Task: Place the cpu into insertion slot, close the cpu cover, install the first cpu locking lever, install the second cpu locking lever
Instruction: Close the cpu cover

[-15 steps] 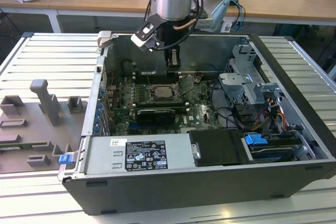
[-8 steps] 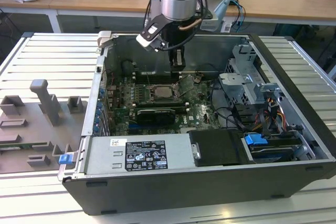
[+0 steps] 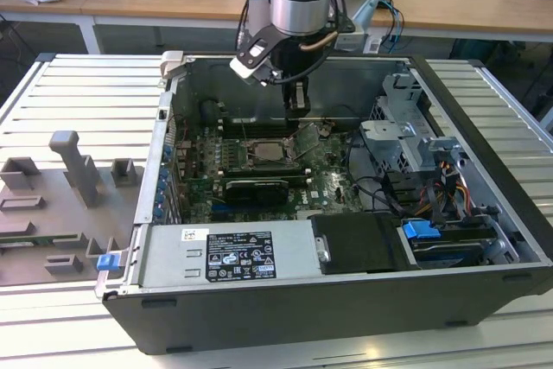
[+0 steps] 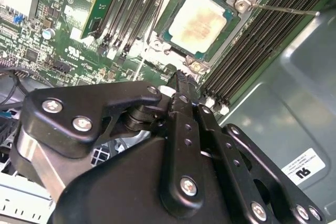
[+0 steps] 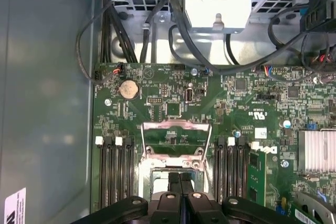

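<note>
The cpu (image 4: 198, 24) has a dull metal top; the cpu cover (image 5: 176, 126) looks like shiny metal.

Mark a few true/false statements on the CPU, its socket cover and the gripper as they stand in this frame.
1. The small square silvery-topped cpu sits in the silver-rimmed square insertion slot. True.
2. The thin silver frame-shaped cpu cover is shut over the cpu. False: it stands open beside the slot, and the cpu's top is bare.
3. The black gripper has its fingers spread wide. False: they are together, with nothing seen between them.
4. The gripper hangs over the green circuit board inside the open dark grey computer case. True.
</note>
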Controlling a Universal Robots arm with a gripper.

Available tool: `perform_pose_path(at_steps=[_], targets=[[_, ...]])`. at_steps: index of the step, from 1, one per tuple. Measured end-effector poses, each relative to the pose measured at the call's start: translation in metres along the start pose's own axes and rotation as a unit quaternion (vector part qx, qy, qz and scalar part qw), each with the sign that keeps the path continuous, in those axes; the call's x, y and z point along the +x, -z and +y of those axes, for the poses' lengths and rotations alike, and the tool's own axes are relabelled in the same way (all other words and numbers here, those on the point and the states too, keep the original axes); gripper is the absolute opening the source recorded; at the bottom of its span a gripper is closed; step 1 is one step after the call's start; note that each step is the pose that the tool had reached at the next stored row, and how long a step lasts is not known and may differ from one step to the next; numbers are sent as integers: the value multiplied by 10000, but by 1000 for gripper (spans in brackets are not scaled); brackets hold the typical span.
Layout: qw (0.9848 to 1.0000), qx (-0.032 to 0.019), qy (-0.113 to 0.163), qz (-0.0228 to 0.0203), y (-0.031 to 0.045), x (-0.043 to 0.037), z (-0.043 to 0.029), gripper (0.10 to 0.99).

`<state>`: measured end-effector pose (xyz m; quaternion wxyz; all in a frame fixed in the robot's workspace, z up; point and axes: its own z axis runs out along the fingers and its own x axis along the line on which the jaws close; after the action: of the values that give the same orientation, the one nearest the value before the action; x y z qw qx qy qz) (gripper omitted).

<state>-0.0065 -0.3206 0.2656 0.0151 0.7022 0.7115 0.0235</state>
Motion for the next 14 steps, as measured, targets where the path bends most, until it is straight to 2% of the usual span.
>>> perform_pose_path(at_steps=[10, 14], targets=[[10000, 0, 0, -1, -6, -1, 97, 106], [10000, 1, -1, -22, -9, -2, 144, 106]])
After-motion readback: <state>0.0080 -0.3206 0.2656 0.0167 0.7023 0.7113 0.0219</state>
